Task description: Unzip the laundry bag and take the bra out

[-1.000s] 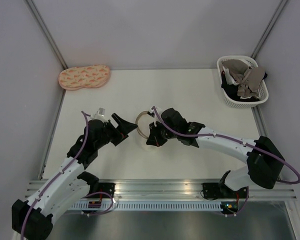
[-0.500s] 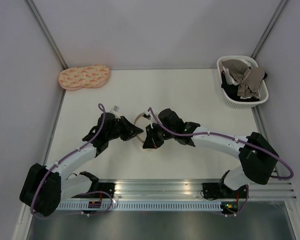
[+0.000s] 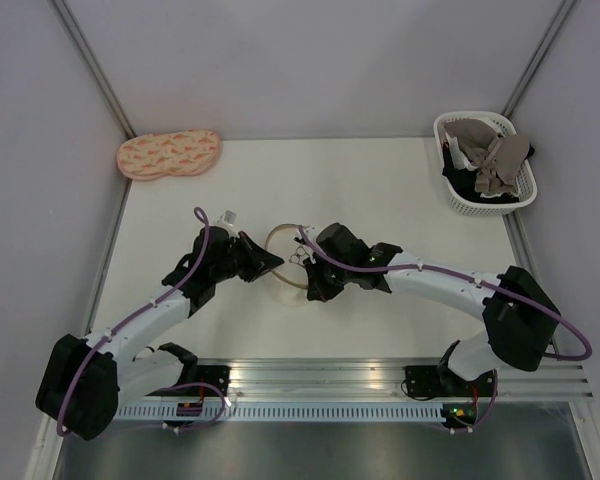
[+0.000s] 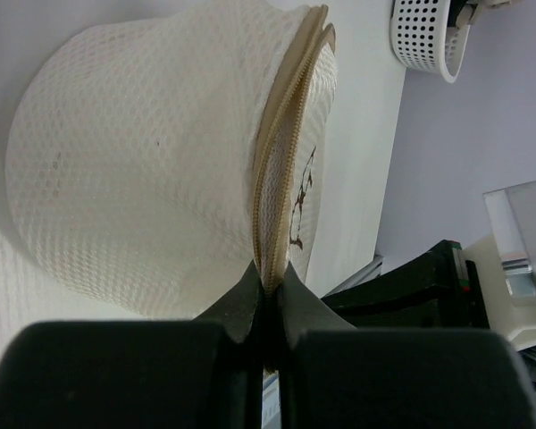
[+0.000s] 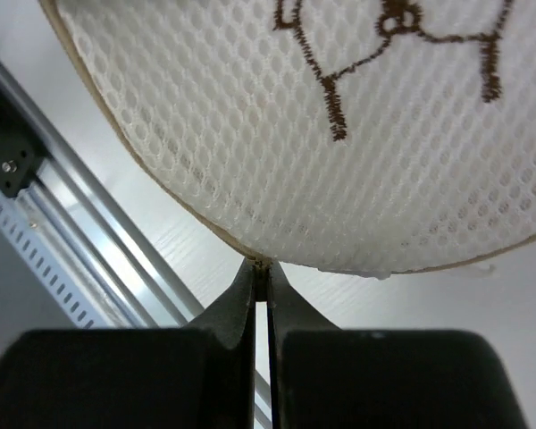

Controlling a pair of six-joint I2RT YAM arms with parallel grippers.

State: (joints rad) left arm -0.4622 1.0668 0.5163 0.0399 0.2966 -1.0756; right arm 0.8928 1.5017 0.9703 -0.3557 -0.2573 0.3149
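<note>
The laundry bag (image 3: 284, 240), a round cream mesh disc with a tan zipper rim, is held face up at mid-table between both arms. My left gripper (image 3: 275, 263) is shut on the zipper rim; in the left wrist view the tan zipper (image 4: 281, 170) runs straight down into the closed left gripper (image 4: 268, 279). My right gripper (image 3: 305, 270) is shut on the bag's lower tan edge. In the right wrist view the right gripper (image 5: 262, 268) pinches that edge under the bag's face (image 5: 339, 152) with its brown drawing. The bra is hidden.
A pink-orange patterned pouch (image 3: 168, 154) lies at the back left by the wall. A white perforated basket (image 3: 520, 192) with beige and black clothes stands at the back right, also in the left wrist view (image 4: 424, 40). A metal rail (image 3: 320, 375) runs along the near edge.
My left gripper moved right to the bag and shut on its zipper rim. The right gripper stayed shut on the bag, which shifted slightly.
</note>
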